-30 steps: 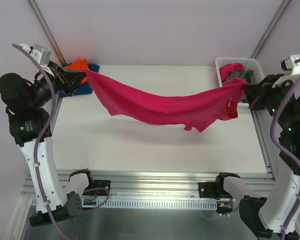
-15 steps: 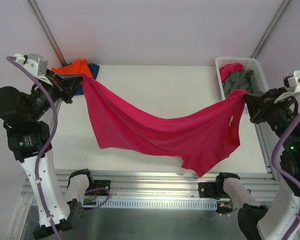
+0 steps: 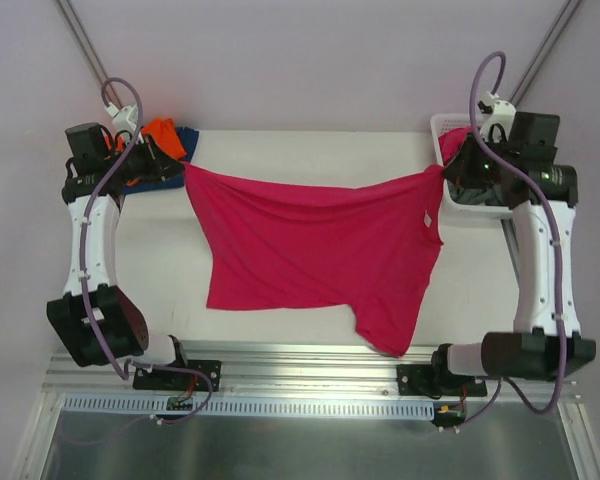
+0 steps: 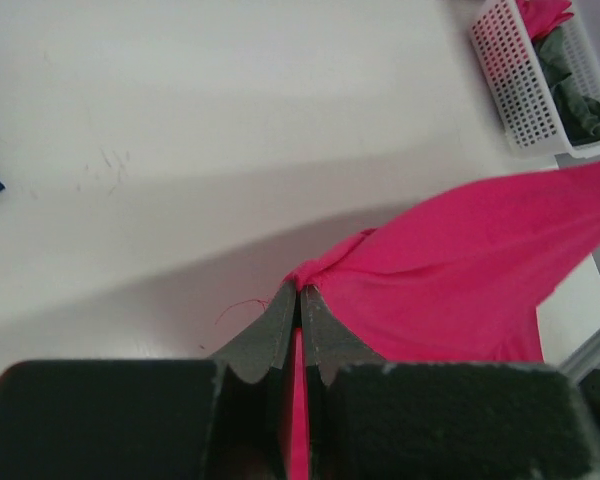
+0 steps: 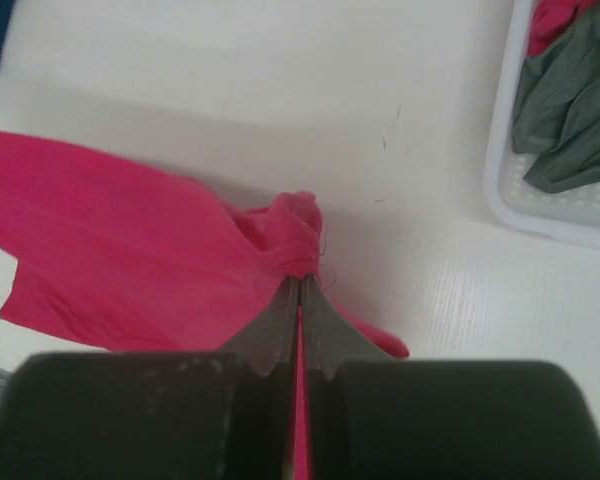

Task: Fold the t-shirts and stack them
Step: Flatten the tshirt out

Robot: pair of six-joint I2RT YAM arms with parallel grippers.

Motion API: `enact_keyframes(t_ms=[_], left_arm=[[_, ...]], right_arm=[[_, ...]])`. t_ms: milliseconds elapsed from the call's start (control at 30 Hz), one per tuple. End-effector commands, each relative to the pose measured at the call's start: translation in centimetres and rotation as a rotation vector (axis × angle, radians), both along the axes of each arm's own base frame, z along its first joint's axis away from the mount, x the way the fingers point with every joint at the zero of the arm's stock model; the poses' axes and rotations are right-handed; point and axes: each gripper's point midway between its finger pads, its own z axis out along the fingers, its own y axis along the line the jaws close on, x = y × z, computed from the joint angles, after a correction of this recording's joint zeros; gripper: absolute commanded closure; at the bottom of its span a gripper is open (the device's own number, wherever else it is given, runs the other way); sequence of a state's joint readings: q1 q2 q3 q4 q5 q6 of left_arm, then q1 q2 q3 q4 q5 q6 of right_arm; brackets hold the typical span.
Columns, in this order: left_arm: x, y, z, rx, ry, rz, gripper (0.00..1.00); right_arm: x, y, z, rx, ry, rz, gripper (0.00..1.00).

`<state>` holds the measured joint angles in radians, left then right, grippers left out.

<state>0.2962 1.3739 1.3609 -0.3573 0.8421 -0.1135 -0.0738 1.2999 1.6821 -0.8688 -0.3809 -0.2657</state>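
Note:
A large magenta-pink t-shirt (image 3: 320, 250) is stretched between both grippers, and its body spreads toward the table's near edge. My left gripper (image 3: 186, 170) is shut on its far left corner, and the left wrist view shows the cloth (image 4: 450, 280) pinched at the fingertips (image 4: 300, 290). My right gripper (image 3: 441, 170) is shut on the far right corner, with the fabric (image 5: 130, 250) bunched at its tips (image 5: 300, 278). An orange t-shirt (image 3: 162, 130) and a dark blue t-shirt (image 3: 187, 136) lie at the far left corner. A grey t-shirt (image 5: 570, 100) lies in the basket.
The white lattice basket (image 3: 448, 123) stands at the far right corner, partly under my right arm; it also holds a pink piece of cloth (image 5: 555, 15). White table (image 3: 310, 150) shows beyond the shirt. The metal rail (image 3: 310, 360) runs along the near edge.
Both arms have come down lower over the table. The pink shirt, earlier sagging between them, now hangs wider and flatter, with its top edge pulled taut.

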Motion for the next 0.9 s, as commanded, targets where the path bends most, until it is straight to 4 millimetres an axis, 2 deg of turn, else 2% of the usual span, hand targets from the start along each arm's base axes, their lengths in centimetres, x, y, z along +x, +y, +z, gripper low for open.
enact_keyframes(t_ms=[0, 33, 67, 100, 133, 167, 200, 233, 267, 300, 333, 400, 500, 567, 633, 667, 700, 733, 767, 800, 833, 867], left_arm=[[2.0, 0.8, 0.5, 0.048, -0.058, -0.021, 1.0], [3.5, 1.2, 0.0, 0.043, -0.043, -0.026, 1.0], [4.2, 1.5, -0.2, 0.041, -0.037, -0.025, 1.0], [5.0, 1.7, -0.5, 0.038, -0.03, -0.027, 1.0], [6.3, 2.0, -1.3, 0.031, -0.01, -0.027, 1.0], [6.8, 2.1, -1.7, 0.018, 0.004, -0.03, 1.0], [7.3, 2.1, -2.0, 0.007, 0.011, -0.038, 1.0], [7.7, 2.0, -3.0, -0.012, 0.037, -0.051, 1.0], [7.9, 1.8, -3.6, -0.024, 0.054, -0.054, 1.0], [8.0, 1.8, -4.0, -0.03, 0.067, -0.055, 0.94], [7.9, 1.6, -4.8, -0.039, 0.087, -0.06, 0.92], [7.5, 1.1, -5.5, -0.049, 0.106, -0.071, 0.94], [6.4, 0.3, -6.0, -0.076, 0.126, -0.098, 1.0], [5.1, -0.2, -5.8, -0.1, 0.137, -0.107, 1.0], [3.4, -1.1, -5.7, -0.132, 0.148, -0.131, 1.0], [2.9, -1.5, -5.8, -0.141, 0.155, -0.143, 0.97], [2.5, -1.7, -6.0, -0.144, 0.159, -0.147, 0.86], [2.0, -1.9, -6.4, -0.144, 0.173, -0.141, 0.56], [1.9, -1.7, -6.6, -0.137, 0.178, -0.128, 0.42], [2.0, -1.7, -7.0, -0.126, 0.185, -0.117, 0.29], [2.1, -1.7, -7.2, -0.122, 0.189, -0.116, 0.2], [2.2, -1.6, -7.4, -0.124, 0.196, -0.11, 0.2]], right_arm=[[3.7, -0.8, -0.7, -0.011, -0.008, -0.012, 1.0], [4.7, -1.0, -0.9, -0.018, 0.001, -0.016, 0.99], [6.2, -1.2, -2.1, -0.021, 0.039, -0.019, 0.99], [7.2, -1.3, -1.4, -0.026, 0.023, -0.013, 0.99], [8.0, -1.4, -1.9, -0.031, 0.038, -0.012, 0.99], [9.1, -1.6, -3.4, -0.03, 0.078, -0.018, 0.99], [9.5, -1.5, -4.1, -0.026, 0.092, -0.015, 0.98], [9.7, -1.3, -4.8, -0.027, 0.109, -0.006, 0.94], [9.8, -1.2, -5.9, -0.039, 0.13, 0.011, 0.71], [9.8, -0.7, -7.1, -0.042, 0.16, 0.026, 0.61], [9.3, -0.5, -8.6, -0.044, 0.2, 0.033, 0.57], [8.8, -0.1, -9.4, -0.041, 0.22, 0.048, 0.5], [7.5, 0.9, -10.3, -0.008, 0.265, 0.074, 0.53], [6.3, 1.4, -10.5, 0.019, 0.289, 0.073, 0.59], [4.9, 2.1, -9.6, 0.057, 0.273, 0.07, 0.58], [4.1, 2.2, -10.7, 0.057, 0.298, 0.066, 0.56], [4.3, 2.0, -10.6, 0.037, 0.276, 0.05, 0.52], [4.3, 1.9, -10.5, 0.024, 0.265, 0.046, 0.45], [4.7, 1.7, -11.0, 0.015, 0.276, 0.046, 0.43], [5.5, 1.6, -10.5, 0.005, 0.268, 0.05, 0.43], [6.2, 1.6, -10.6, 0.001, 0.276, 0.056, 0.42], [7.6, 1.7, -12.4, 0.011, 0.331, 0.056, 0.41]])
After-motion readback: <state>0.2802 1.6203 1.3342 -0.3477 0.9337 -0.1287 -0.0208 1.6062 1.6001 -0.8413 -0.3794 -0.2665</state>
